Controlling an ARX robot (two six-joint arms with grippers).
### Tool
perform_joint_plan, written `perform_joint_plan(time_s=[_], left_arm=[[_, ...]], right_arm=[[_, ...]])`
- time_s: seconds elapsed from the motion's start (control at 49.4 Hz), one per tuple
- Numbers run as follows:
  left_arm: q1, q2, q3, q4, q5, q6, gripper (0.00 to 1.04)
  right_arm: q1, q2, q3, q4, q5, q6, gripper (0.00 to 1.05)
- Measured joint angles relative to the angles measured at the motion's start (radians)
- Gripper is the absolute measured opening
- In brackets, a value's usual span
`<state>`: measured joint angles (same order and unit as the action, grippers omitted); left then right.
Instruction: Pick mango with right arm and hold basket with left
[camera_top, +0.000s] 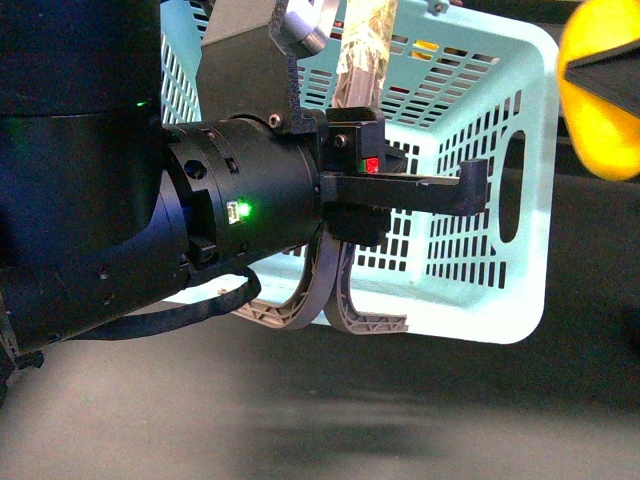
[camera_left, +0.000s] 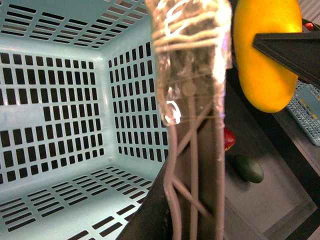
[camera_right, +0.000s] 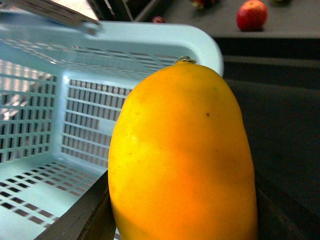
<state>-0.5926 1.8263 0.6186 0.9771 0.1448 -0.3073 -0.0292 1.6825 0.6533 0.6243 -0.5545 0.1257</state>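
The pale turquoise basket fills the middle of the front view, behind my bulky black left arm. My left gripper is shut on the basket's grey-brown handle. The left wrist view shows that handle, taped at its top, running between the jaws, with the slotted basket inside beside it. My right gripper is shut on the yellow mango, held in the air beside the basket's rim. The mango also shows at the top right of the front view and in the left wrist view.
A dark green fruit and a red fruit lie on the dark surface beside the basket. A small blue slotted tray sits beyond them. A red apple lies further off. The grey table spreads in front.
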Motion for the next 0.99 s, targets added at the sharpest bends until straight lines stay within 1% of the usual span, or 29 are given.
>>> perform_joint_plan(time_s=[0.142, 0.263, 0.324, 0.344, 0.405, 0.465, 0.506, 0.607, 0.728, 0.992], left_arm=[[0.000, 0.000, 0.000, 0.000, 0.001, 0.000, 0.06], [0.000, 0.000, 0.000, 0.000, 0.001, 0.000, 0.06], [0.000, 0.000, 0.000, 0.000, 0.001, 0.000, 0.06], [0.000, 0.000, 0.000, 0.000, 0.001, 0.000, 0.06], [0.000, 0.000, 0.000, 0.000, 0.001, 0.000, 0.06], [0.000, 0.000, 0.000, 0.000, 0.001, 0.000, 0.06], [0.000, 0.000, 0.000, 0.000, 0.000, 0.000, 0.06], [0.000, 0.000, -0.004, -0.001, 0.003, 0.003, 0.06], [0.000, 0.000, -0.009, -0.001, -0.004, -0.005, 0.06], [0.000, 0.000, -0.009, 0.000, -0.003, 0.000, 0.06]], right_arm=[[0.108, 0.038, 0.043, -0.008, 0.085, 0.026, 0.61], [0.179, 0.105, 0.086, 0.003, 0.159, 0.050, 0.62], [0.212, 0.147, 0.100, 0.028, 0.193, 0.066, 0.72], [0.227, 0.168, 0.102, 0.048, 0.208, 0.078, 0.79], [0.245, 0.186, 0.101, 0.066, 0.232, 0.091, 0.89], [0.249, 0.186, 0.097, 0.079, 0.236, 0.098, 0.96], [0.251, 0.177, 0.089, 0.089, 0.237, 0.104, 0.99], [0.248, 0.137, 0.056, 0.101, 0.237, 0.104, 0.96], [0.222, 0.021, -0.019, 0.098, 0.235, 0.098, 0.97], [0.106, -0.296, -0.211, 0.018, 0.247, 0.079, 0.97]])
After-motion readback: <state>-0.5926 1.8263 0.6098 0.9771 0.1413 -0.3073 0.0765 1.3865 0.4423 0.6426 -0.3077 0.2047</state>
